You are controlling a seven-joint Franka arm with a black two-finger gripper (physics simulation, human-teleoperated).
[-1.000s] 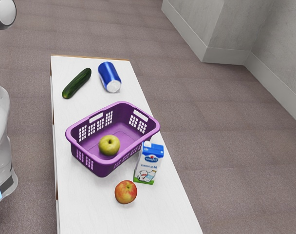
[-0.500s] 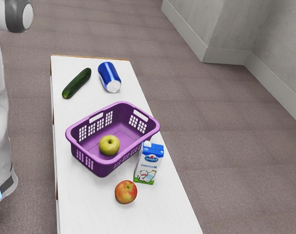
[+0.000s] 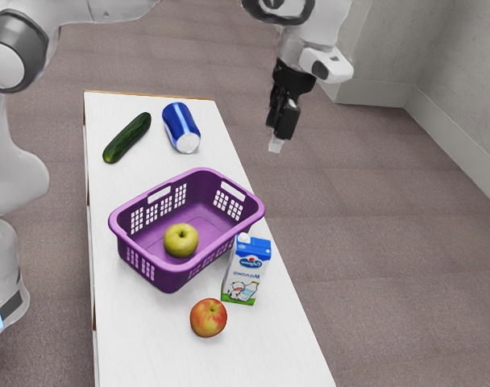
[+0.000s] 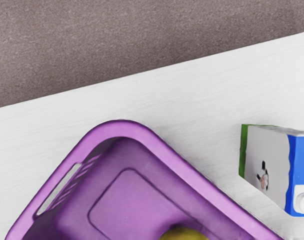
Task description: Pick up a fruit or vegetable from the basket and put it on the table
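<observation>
Yellow-green round apple point(image 3: 181, 240) inside the purple plastic basket point(image 3: 173, 279), on its floor. Black two-finger gripper point(image 3: 276, 146) raised higher than basket; apple below it, well apart, untouched. Open or closed: cannot tell. Just beside basket, blue-and-white milk carton point(image 3: 245, 278), upright. Near basket, red-yellow round apple point(image 3: 208, 318). Past basket's opposite side, blue metal can point(image 3: 180, 126) on its side; dark green long cucumber point(image 3: 127, 138) beyond basket too.
</observation>
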